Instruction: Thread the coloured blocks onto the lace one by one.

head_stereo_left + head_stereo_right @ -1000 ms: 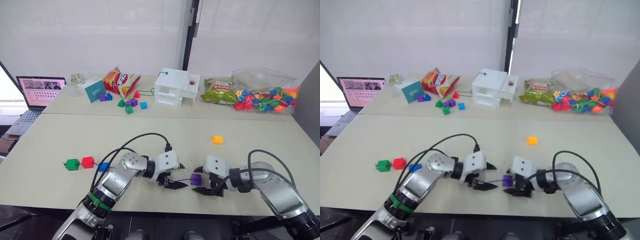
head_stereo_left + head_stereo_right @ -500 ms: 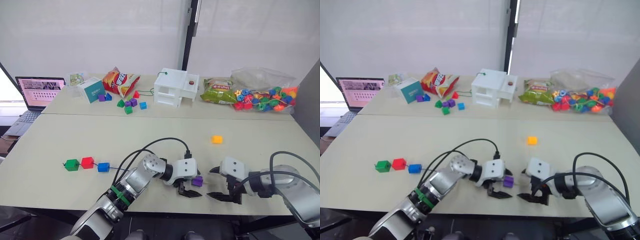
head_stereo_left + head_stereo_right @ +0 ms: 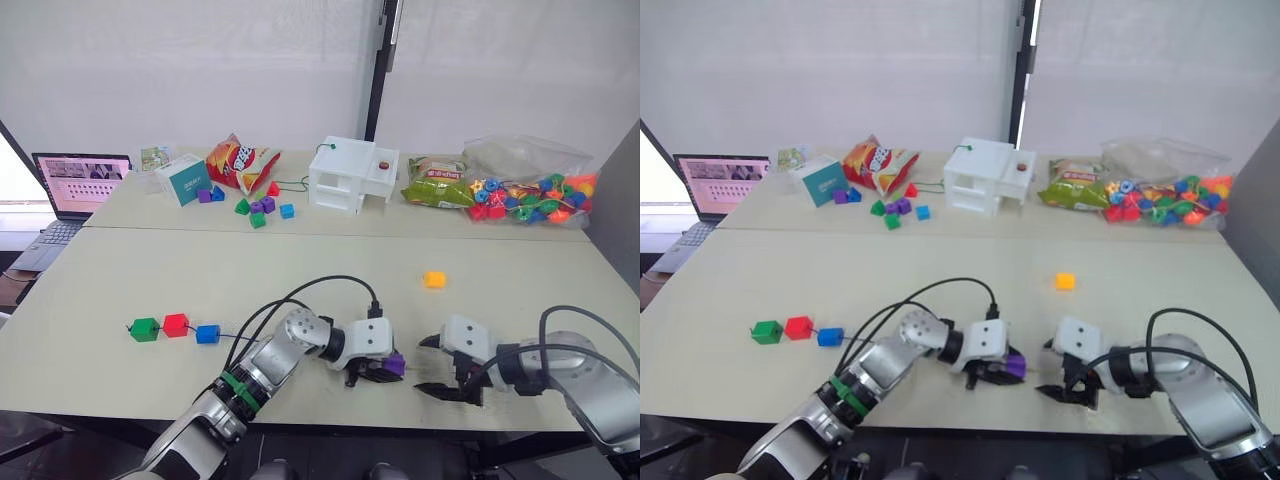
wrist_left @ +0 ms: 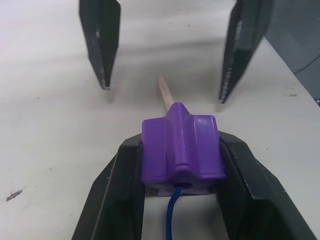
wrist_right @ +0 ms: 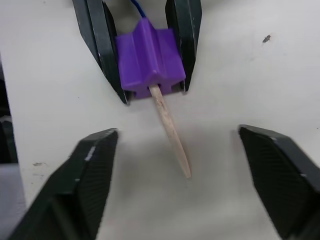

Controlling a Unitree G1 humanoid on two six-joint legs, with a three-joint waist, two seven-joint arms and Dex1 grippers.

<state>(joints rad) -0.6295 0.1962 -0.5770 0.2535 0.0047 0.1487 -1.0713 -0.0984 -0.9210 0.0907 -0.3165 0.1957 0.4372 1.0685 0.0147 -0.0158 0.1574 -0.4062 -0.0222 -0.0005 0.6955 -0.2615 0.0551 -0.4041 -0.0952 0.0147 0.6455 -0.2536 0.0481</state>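
On a pale counter (image 3: 300, 270), the robot's left gripper (image 4: 182, 165) has its jaws clenched on a small chunky purple plastic block (image 4: 181, 149), one black finger (image 4: 112, 200) pressed to each flank. A thin dark-blue lace (image 4: 172, 220) runs into the block's near face, and the lace's pale stiff tip (image 5: 170, 130) pokes out of the far face, lying slanted on the counter. Just beyond that tip, the right gripper (image 5: 177, 175) faces the left one with its jaws released and spread wide; the tip's end lies between its two black fingertips (image 5: 97, 150), touching neither.

Well out beyond the left gripper's outer side, three more chunky plastic blocks sit in a row on the lace: a green block (image 3: 144, 329) at the far end, a red block (image 3: 176, 324) beside it, and a blue block (image 3: 207, 334) nearest the jaws, with lace showing between them. A loose yellow plastic block (image 3: 433, 279) rests by itself on the counter, ahead of the right gripper's jaws and apart from them.

Far past both grippers, along the back of the counter, stand a white box-like shelf unit (image 3: 352, 175), a red crisp packet (image 3: 240, 160), a teal carton (image 3: 184, 178), scattered small coloured pieces (image 3: 258, 208), a green snack packet (image 3: 435, 183), a clear bag of multicolour beads (image 3: 530, 195) and an open laptop (image 3: 75, 185).
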